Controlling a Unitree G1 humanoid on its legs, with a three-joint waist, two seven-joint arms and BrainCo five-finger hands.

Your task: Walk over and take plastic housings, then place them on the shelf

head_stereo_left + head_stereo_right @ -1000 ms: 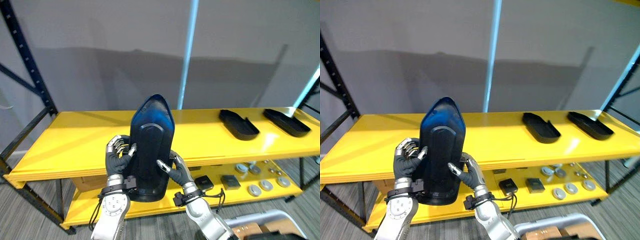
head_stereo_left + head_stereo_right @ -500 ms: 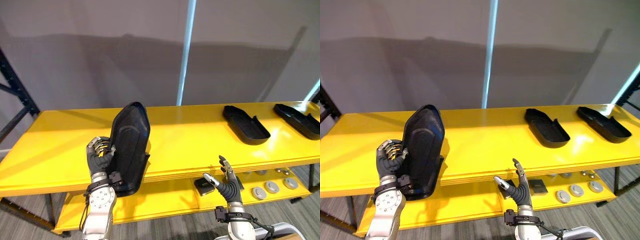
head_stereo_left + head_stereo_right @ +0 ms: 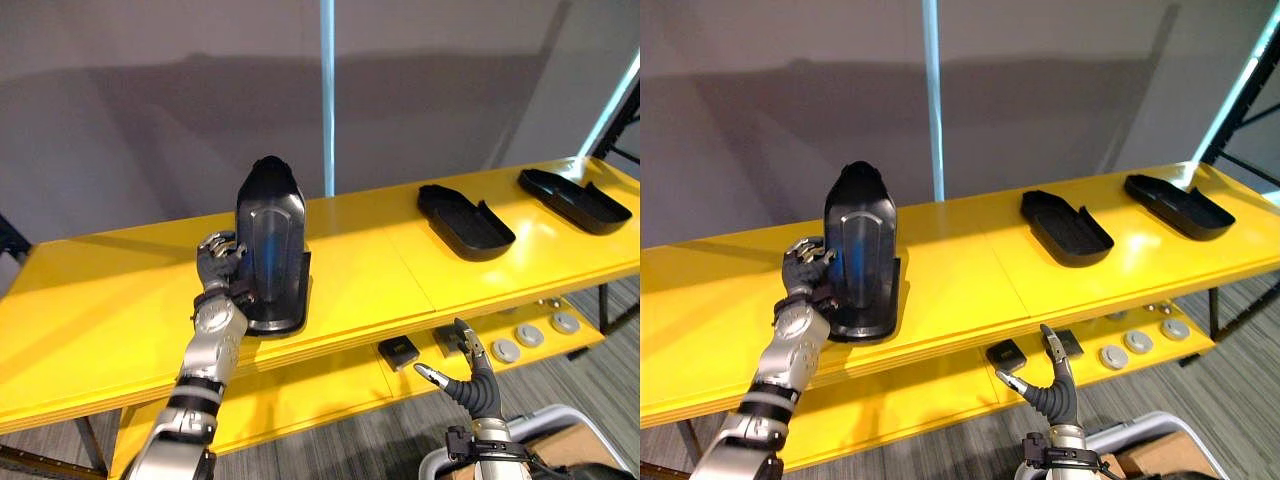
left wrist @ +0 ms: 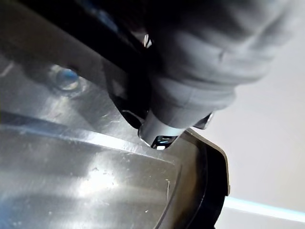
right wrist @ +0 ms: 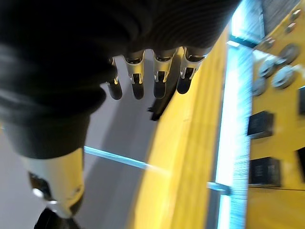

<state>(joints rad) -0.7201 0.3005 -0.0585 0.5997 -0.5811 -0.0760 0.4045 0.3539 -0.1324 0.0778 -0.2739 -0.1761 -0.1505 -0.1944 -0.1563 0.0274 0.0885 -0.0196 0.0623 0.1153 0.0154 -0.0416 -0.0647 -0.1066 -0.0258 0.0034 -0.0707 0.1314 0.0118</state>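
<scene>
Housing [image 3: 270,245] is held up over the shelf [image 3: 370,272], long axis upright, left hand [image 3: 218,262] curled round its edge; right hand [image 3: 470,382] hangs open, empty, well apart.

Held by both hands in front of the shelf [image 3: 400,265] a second ago, the plastic housing [image 3: 270,245] is now held upright over it, the left hand [image 3: 218,258] alone gripping it, while the right hand [image 3: 470,375] is hanging low, fingers spread.
</scene>
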